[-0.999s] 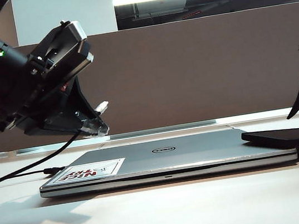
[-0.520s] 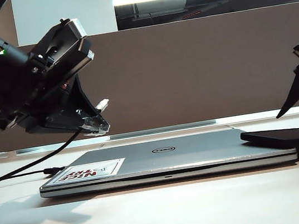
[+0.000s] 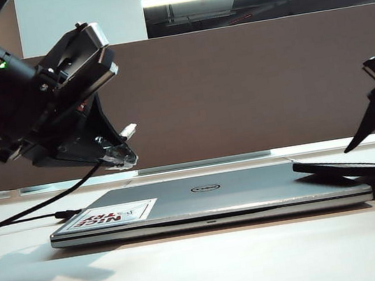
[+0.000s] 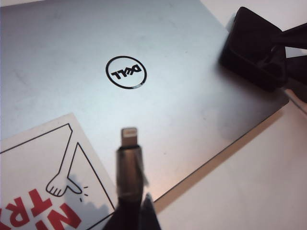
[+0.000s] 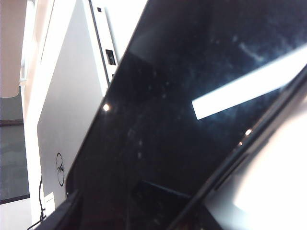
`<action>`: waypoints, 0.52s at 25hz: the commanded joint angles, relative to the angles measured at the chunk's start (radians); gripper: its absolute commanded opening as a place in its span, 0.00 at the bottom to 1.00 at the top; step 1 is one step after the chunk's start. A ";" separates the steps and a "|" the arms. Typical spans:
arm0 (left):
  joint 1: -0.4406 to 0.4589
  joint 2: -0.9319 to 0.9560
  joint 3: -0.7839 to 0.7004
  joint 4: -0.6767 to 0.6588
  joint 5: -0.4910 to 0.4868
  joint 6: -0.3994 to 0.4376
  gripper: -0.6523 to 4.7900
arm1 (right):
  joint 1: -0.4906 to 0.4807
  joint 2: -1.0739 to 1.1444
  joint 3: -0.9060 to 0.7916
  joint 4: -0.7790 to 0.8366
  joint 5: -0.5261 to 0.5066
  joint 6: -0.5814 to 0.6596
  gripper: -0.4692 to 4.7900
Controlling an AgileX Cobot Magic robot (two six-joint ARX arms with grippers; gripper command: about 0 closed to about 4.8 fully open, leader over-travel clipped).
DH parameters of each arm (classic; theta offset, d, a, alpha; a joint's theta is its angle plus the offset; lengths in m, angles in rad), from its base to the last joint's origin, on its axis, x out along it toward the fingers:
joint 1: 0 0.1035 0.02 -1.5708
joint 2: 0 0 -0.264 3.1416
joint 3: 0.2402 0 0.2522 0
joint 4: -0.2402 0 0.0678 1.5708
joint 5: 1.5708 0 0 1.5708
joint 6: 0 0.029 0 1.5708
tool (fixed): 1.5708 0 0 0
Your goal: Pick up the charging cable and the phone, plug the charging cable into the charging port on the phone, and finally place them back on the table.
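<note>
Left gripper (image 3: 121, 157) hangs above the laptop's (image 3: 210, 197) sticker (image 3: 110, 215) end, clenched on the cable (image 3: 35, 208) just behind the plug (image 4: 129, 142). Cord trails back from it down to the table (image 3: 207, 272) on the far left. In the left wrist view the plug sticks up out of the fingertips, long axis at a steep angle to the gripper, tip aimed over the lid toward the Dell logo (image 4: 125, 72).

Phone (image 3: 350, 167) lies ahead of and below the right gripper (image 3: 367, 138), at the laptop's right end. It sits tilted: near end raised off the lid, far end lower past the lid edge. Long axis runs roughly left-right in the exterior view, one short edge facing the plug side. Port not visible.

Right gripper is at the phone, jaws partly spread. One dark finger (image 5: 62, 215) shows at the phone's edge in the right wrist view. Cannot tell if it grips yet.

Step in hand, judged: right arm grasping the phone. To do well: clamp across the long edges, keep fingers off the short edge with the port, lift level so it doesn't slide off the lid. Then turn that short edge to face the plug axis.
</note>
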State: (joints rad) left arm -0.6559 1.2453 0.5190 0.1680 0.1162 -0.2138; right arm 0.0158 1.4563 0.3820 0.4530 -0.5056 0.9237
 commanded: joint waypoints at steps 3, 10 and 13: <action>0.000 -0.002 0.001 0.013 0.003 0.004 0.11 | 0.002 0.025 -0.012 -0.052 0.011 -0.001 0.67; 0.000 -0.003 0.001 0.013 0.003 0.003 0.11 | 0.002 0.026 -0.012 -0.052 0.026 -0.008 0.55; 0.000 -0.003 0.001 0.013 0.003 0.003 0.11 | 0.002 0.026 -0.012 -0.052 0.037 -0.008 0.55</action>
State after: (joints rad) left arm -0.6559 1.2453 0.5190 0.1684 0.1165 -0.2142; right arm 0.0166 1.4601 0.3824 0.4572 -0.4911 0.9218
